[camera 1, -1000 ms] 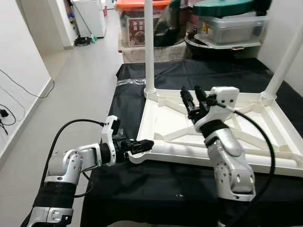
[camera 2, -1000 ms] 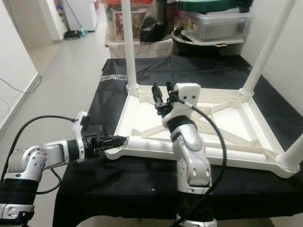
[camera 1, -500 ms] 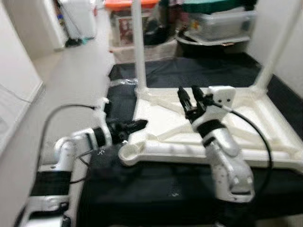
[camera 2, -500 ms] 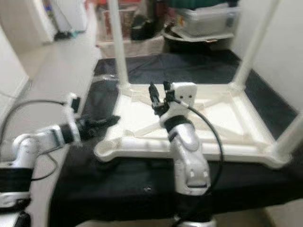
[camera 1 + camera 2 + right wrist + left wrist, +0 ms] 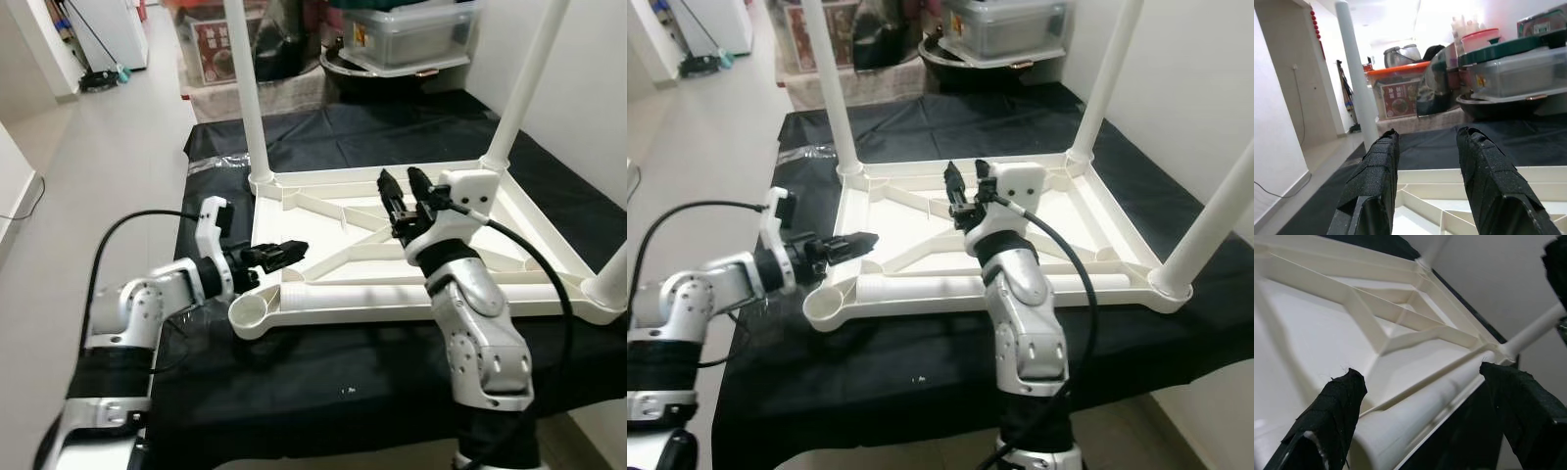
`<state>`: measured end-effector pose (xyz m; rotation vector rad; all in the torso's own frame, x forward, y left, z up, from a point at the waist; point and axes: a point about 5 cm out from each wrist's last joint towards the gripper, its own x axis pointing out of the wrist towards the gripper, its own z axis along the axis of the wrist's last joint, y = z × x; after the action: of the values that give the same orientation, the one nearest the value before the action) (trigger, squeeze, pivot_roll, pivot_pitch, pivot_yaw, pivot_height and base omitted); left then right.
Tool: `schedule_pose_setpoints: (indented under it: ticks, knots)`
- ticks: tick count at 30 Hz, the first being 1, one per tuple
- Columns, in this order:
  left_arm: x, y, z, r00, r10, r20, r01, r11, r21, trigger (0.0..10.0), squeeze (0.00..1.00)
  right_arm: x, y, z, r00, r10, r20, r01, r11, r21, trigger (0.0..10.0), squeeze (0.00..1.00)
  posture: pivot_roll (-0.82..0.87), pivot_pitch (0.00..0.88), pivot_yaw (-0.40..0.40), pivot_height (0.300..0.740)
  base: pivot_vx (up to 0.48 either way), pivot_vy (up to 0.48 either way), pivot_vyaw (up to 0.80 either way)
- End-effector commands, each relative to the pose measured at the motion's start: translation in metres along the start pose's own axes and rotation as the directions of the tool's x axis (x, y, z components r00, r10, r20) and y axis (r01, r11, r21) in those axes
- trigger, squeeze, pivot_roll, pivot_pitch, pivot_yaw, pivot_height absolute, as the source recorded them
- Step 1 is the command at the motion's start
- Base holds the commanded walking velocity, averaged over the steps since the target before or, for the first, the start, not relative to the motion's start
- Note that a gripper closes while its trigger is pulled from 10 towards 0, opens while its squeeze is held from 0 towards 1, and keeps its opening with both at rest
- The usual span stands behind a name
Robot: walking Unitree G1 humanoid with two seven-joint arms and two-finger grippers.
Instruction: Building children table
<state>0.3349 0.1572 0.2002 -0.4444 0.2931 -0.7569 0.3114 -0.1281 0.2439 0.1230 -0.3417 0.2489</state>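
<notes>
the white plastic table (image 5: 343, 235) lies upside down across the middle of the frame, its ribbed underside facing up on a black cloth (image 5: 323, 377) that covers the surface below; three legs already stand upright in their sockets, one at the upper left corner (image 5: 248, 93), one at the upper right (image 5: 524, 83), one at the right edge (image 5: 615, 274); a fourth leg (image 5: 411, 295) lies flat along the near edge of the table, running left to right, just beside the empty round socket (image 5: 251, 311) at the lower left corner; the left gripper (image 5: 286, 251) reaches in from the left side of the frame and hovers over the table's left rim, just above that socket, its black fingers spread apart and holding nothing; in the left wrist view those fingers (image 5: 1327, 423) sit wide apart with the loose leg between them; the right gripper (image 5: 407, 191) stands raised at the centre of the frame above the underside of the table, its two fingers parted and empty; in the right wrist view the fingers (image 5: 1374, 183) point toward the storage boxes at the back; at the top of the frame, plastic storage boxes (image 5: 411, 29) sit stacked against the wall.
</notes>
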Motion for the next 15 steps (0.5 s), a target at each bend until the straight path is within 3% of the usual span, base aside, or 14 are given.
schedule_pose_setpoints:
  ticks: [1,7,15]
  knots:
    - [-0.006,0.008,0.004,0.999,0.04,0.008,-0.04,0.999,0.009,10.0,0.0,0.001,0.004,-0.001,1.0,0.013,0.003,-0.013,1.0,0.012,10.0,0.0,0.01,0.051,0.014,0.74,0.0,0.0,0.0]
    - [-0.017,0.02,0.01,0.997,0.076,0.023,-0.076,0.997,-0.006,10.0,0.0,-0.001,0.004,-0.003,1.0,0.013,-0.005,-0.013,1.0,0.013,10.0,0.0,0.01,0.056,0.014,0.74,0.0,0.0,0.0]
    - [-0.017,0.024,0.005,0.996,0.084,0.006,-0.084,0.996,-0.004,10.0,0.0,-0.001,0.004,-0.003,1.0,0.013,-0.006,-0.013,1.0,0.012,10.0,0.0,0.01,0.059,0.015,0.74,0.0,0.0,0.0]
